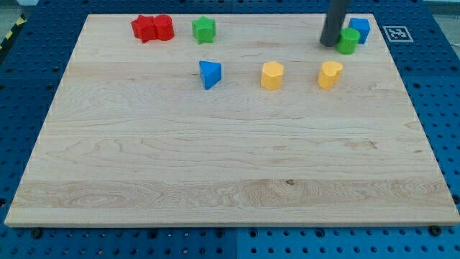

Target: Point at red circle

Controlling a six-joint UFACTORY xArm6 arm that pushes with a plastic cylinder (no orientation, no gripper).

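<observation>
The red circle (pixel 164 27) stands near the view's top left on the wooden board (pixel 215 158), touching a red star-shaped block (pixel 145 29) on its left. My tip (pixel 330 43) is the lower end of a dark rod at the view's top right. It sits just left of a green round block (pixel 348 40), far to the right of the red circle.
A green star (pixel 204 29) lies right of the red circle. A blue triangle (pixel 210 74), a yellow hexagon (pixel 272 75) and a yellow heart-like block (pixel 330 74) form a row below. A blue block (pixel 359 29) sits behind the green round block.
</observation>
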